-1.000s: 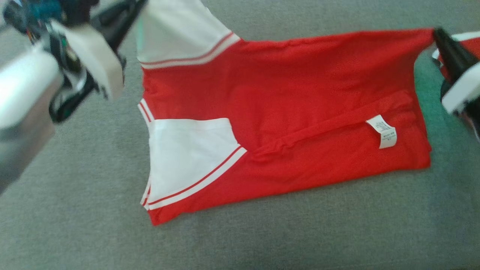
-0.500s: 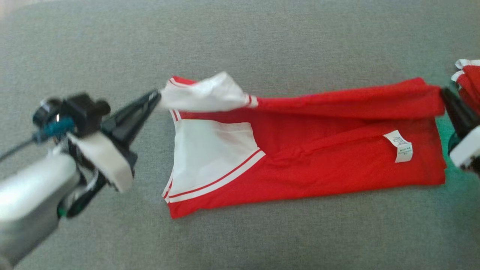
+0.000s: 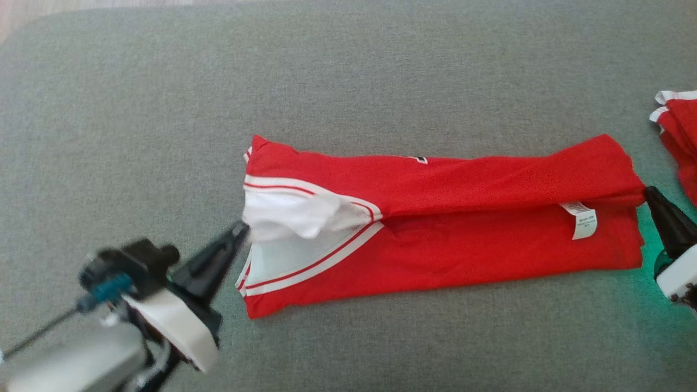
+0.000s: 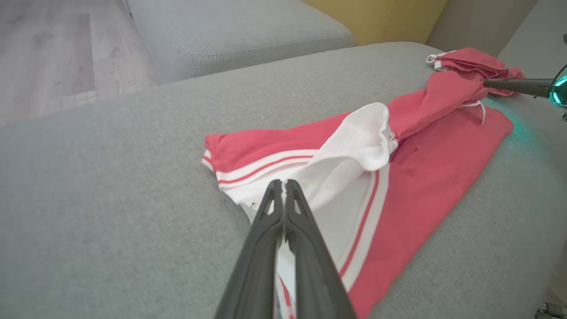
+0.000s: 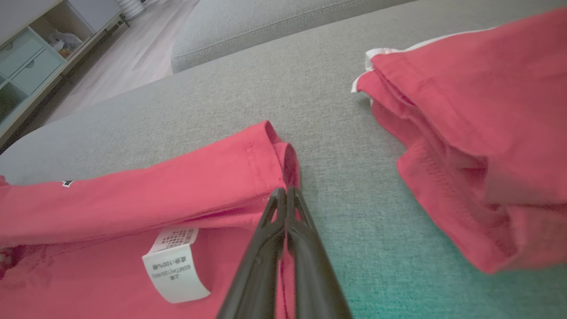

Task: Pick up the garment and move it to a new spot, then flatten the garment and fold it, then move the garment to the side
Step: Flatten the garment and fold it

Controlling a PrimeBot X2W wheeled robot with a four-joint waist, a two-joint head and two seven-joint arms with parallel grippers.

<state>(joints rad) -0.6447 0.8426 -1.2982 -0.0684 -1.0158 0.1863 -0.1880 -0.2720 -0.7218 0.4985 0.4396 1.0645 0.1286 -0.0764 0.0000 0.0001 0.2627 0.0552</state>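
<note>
Red garment (image 3: 435,239) with white, red-striped sleeve panels lies lengthwise on the grey sofa seat (image 3: 348,71), folded over on itself into a long band, white end toward the robot's left and hem end toward its right. Left gripper (image 3: 242,231) is low at the white end, jaws pressed together and pinching the edge of the white sleeve (image 3: 294,218). In the left wrist view the left gripper (image 4: 282,182) has white cloth running between its two dark fingers, and the sleeve is rucked up into a loose flap just past the tips. Right gripper (image 3: 648,191) is at the hem end, jaws also pressed together, nipping the corner of the upper folded layer. In the right wrist view its tips (image 5: 285,190) sit right on the stitched hem fold, and from the left wrist view the red cloth bunches toward that grip (image 4: 487,83). The upper layer is slightly raised along its length between the two grips, while the lower layer lies flat on the seat. White care label (image 3: 584,220) sticks out near the hem end, just beside the right jaws. A second red garment (image 3: 678,141) lies crumpled further right, apart from the first. There is a green glow on the seat by the right gripper. Wood floor (image 4: 44,53) and another grey cushion (image 4: 230,31) are behind.
</note>
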